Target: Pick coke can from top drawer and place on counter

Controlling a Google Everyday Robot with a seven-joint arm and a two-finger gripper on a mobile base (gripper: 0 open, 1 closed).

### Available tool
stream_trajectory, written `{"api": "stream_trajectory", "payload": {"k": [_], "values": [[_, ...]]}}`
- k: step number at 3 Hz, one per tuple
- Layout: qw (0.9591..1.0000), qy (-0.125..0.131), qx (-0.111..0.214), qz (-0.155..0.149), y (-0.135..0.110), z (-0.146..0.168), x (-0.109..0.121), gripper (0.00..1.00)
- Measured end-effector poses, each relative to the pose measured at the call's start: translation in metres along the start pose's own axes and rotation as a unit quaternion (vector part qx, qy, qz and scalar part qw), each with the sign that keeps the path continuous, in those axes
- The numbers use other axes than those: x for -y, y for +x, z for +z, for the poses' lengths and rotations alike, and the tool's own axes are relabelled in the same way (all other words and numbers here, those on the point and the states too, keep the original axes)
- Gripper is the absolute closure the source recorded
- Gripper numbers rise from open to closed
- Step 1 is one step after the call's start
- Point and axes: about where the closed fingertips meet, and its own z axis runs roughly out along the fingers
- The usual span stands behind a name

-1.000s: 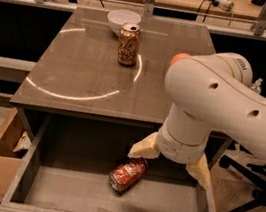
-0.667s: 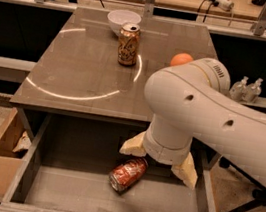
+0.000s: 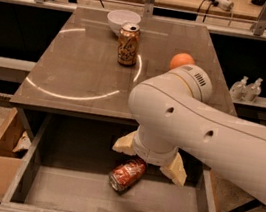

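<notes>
The coke can [image 3: 126, 174] is red with white markings and lies on its side on the bottom of the open top drawer [image 3: 83, 191], near its middle. My gripper [image 3: 149, 157] hangs from the big white arm just above the can's far end. Its two cream fingers [image 3: 125, 145] are spread wide, one on each side above the can, and hold nothing. The arm hides the back right part of the drawer. The glossy grey-brown counter [image 3: 83, 69] lies above and behind the drawer.
On the counter stand a gold-brown can [image 3: 128, 44], a white bowl [image 3: 120, 19] behind it and an orange ball [image 3: 182, 61] at the right. A cardboard box [image 3: 1, 149] sits on the floor left of the drawer. Two small bottles [image 3: 246, 88] stand at the right.
The arm has swung left and lower over the drawer. The spread fingers have come from right of the can to over its far end. The can has not moved.
</notes>
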Motion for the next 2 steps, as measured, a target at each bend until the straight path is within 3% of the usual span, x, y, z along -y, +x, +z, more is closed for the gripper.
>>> {"api": "stream_trajectory", "payload": {"k": [1, 2], "values": [[0.9998, -0.007, -0.019, 0.009, -0.003, 0.025, 0.002, 0.00], [0.9997, -0.010, -0.009, 0.022, -0.007, 0.056, 0.006, 0.00]]}}
